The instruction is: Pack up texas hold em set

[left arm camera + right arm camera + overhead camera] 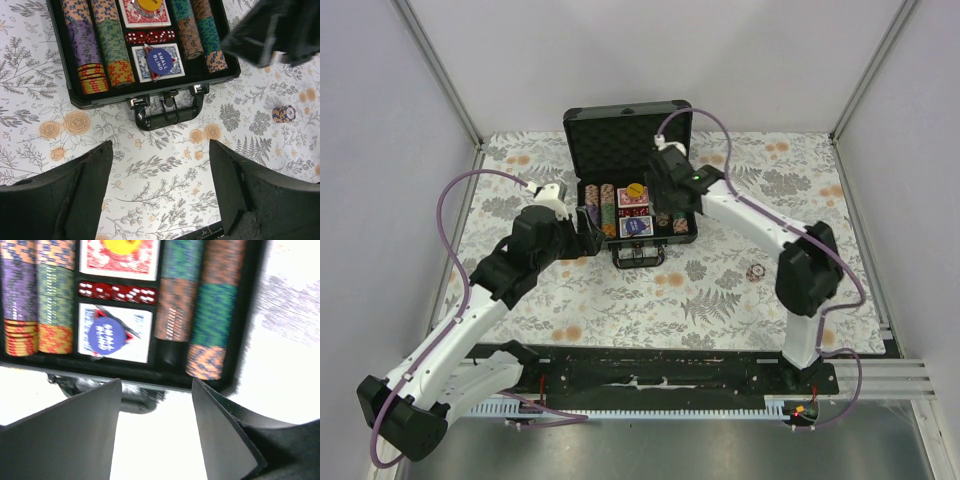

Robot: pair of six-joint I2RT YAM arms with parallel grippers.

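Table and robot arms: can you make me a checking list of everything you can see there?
Surface: flowery cloth, lying flat, no spills seen.
Job's things: briefcase open; chips, red deck, blue deck and dice inside; loose chips on the cloth to its right.
Clutter: nothing seen.
Jaws: left arm open over bare cloth; right arm open above the briefcase's front.
Cables: purple cable loops along each arm.
Surroundings: white walls, metal frame.
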